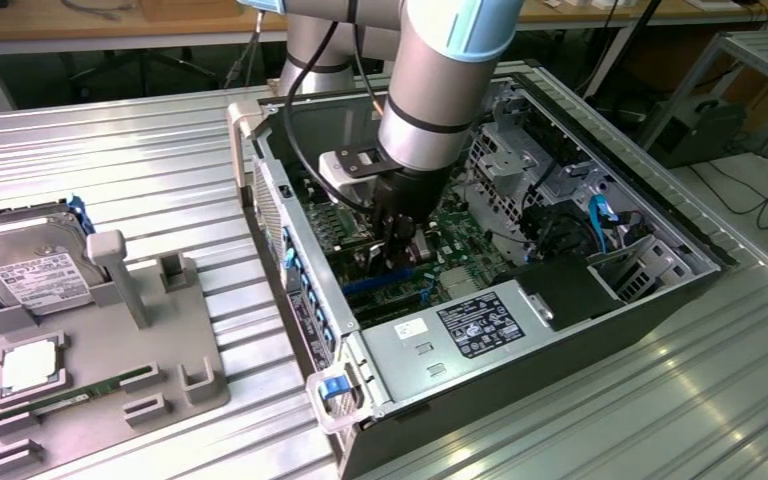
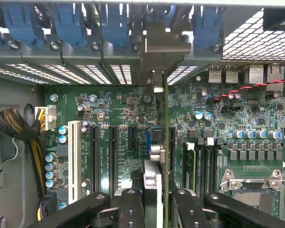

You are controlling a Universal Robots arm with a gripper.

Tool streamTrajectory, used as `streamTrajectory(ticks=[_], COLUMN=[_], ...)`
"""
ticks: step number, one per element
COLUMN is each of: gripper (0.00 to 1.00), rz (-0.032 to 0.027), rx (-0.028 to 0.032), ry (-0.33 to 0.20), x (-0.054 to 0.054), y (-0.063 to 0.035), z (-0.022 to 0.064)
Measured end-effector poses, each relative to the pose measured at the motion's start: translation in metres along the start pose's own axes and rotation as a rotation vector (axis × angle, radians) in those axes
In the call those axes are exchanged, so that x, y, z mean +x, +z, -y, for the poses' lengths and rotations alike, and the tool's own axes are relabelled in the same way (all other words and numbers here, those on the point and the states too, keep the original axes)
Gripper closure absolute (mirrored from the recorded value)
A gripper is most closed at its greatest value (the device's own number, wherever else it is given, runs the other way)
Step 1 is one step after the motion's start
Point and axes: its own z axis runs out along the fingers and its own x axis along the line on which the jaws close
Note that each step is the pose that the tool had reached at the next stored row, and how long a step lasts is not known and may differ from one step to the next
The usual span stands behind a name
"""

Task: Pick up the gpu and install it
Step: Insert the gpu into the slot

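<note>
1. Nearest you is one gripper (image 2: 156, 197), its two fingers (image 2: 130, 204) clamped on the gpu (image 2: 157, 142).
2. You have one gpu, one motherboard (image 2: 114, 109), one open case (image 1: 544, 390) and one arm (image 1: 438, 80).
3. Your arm reaches steeply down into the case, wrist aimed at the motherboard.
4. The gpu stands on edge between the fingers and runs away from them. Its metal bracket (image 2: 164, 52) is at the end farthest from them, by the case's slotted rear wall.
</note>
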Motion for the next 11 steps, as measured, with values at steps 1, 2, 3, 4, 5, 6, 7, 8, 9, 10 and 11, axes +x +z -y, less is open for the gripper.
streamTrajectory(ticks=[1,2,3,4,5,6,7,8,9,10,11], gripper=[0.72,0.72,0.72,0.72,0.72,0.72,0.72,0.72,0.72,0.72,0.72], rz=[0.0,-0.0002,-0.0001,-0.0001,0.0002,0.0,-0.0001,-0.0001,-0.0002,-0.0002,-0.0002], rx=[-0.0001,-0.0001,0.0,0.0,0.0001,0.0,0.0,0.0,-0.0001,-0.0001,-0.0001], ry=[0.0,0.0,0.0,0.0,0.0,0.0,0.0,0.0,0.0,0.0,0.0], x=[0.0001,0.0004,0.0006,0.0006,0.0007,0.0007,0.0007,0.0008,0.0008,0.0008,0.0008], y=[0.0,0.0,0.0,0.0,0.0009,0.0015,0.0024,0.0033,0.0033,0.0033,0.0033], z=[0.0,0.0,0.0,0.0,0.0,0.0001,0.0001,0.0002,0.0002,0.0001,0.0002])
